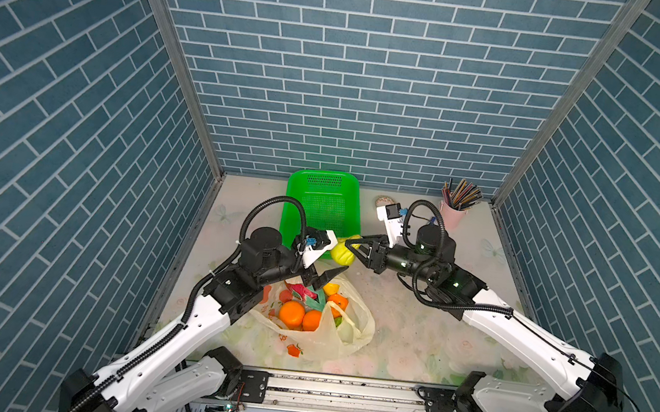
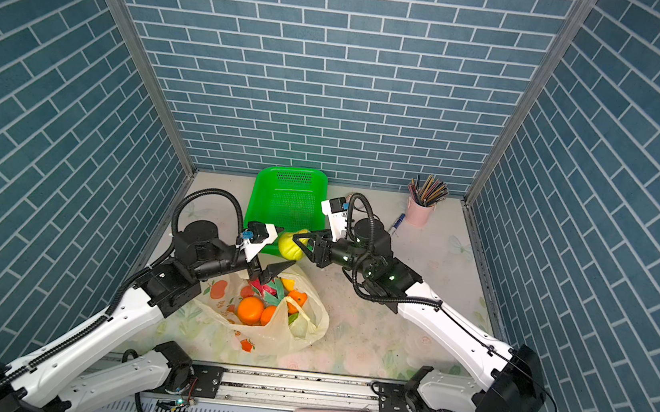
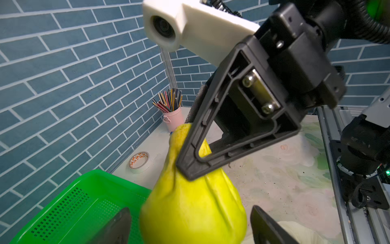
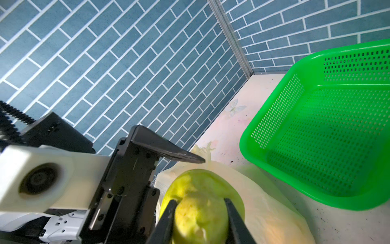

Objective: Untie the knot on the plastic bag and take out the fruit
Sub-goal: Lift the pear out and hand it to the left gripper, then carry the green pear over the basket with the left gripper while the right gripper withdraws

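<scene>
Right hand (image 1: pixel 349 246) pinches the yellow-green fruit (image 1: pixel 340 257) (narrow end pointing toward that hand); left hand (image 1: pixel 320 280) gapes empty.

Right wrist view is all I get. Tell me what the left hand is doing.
Observer: The left hand is open. The left wrist view shows its fingers on either side of the yellow-green fruit, not gripping it.
Operator: Describe the grip from the other side.
Observer: The right hand is shut on the fruit's narrow end, and the wide end hangs free.
Operator: Report what the bag holds.
Observer: In both top views the plastic bag lies with its mouth open. At least three oranges and a pink-red dragon fruit show inside.
</scene>
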### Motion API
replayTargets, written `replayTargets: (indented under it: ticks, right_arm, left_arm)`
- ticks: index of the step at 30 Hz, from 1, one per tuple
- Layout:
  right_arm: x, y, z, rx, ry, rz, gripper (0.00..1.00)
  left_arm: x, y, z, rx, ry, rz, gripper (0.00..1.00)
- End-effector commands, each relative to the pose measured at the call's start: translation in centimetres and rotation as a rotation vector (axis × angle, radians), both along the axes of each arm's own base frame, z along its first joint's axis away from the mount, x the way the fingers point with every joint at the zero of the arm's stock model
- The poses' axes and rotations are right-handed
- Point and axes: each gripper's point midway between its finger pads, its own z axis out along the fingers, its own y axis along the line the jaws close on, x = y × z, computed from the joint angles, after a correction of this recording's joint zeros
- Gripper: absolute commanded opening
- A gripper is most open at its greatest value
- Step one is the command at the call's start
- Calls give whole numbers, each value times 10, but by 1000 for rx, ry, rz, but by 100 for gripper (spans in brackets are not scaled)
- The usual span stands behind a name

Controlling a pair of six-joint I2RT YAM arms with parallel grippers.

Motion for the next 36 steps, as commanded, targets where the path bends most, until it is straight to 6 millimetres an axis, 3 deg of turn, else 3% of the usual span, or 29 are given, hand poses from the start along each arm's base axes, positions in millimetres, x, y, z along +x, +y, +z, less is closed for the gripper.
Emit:
replayTargets:
  ticks: [1,6,11,14,16,19,21,28,36]
  right_arm:
    - [-7,0,23,47,-14,33,31]
    - [-8,0,25,50,-15,37,31]
    - [-6,-2,26,49,-20,26,33]
    - [-4,-2,28,50,-25,19,37]
    - [-4,-2,30,51,-28,14,44]
    - [1,-7,38,53,-46,-26,66]
    - [8,-15,42,49,-65,-90,73]
    - [27,-44,61,58,-137,-278,84]
    - [36,-48,65,34,-168,-312,86]
  left_arm:
    - [-1,-13,21,-1,-128,-58,89]
    - [3,-22,21,16,-165,-62,86]
    - [7,-24,22,26,-166,-47,66]
    - [11,-21,23,25,-171,-17,65]
    - [16,-19,25,24,-167,14,65]
    - [29,-13,29,17,-158,91,65]
    - [39,-7,33,7,-155,151,65]
    - [97,17,34,-43,0,330,64]
    - [184,44,14,-84,260,551,63]
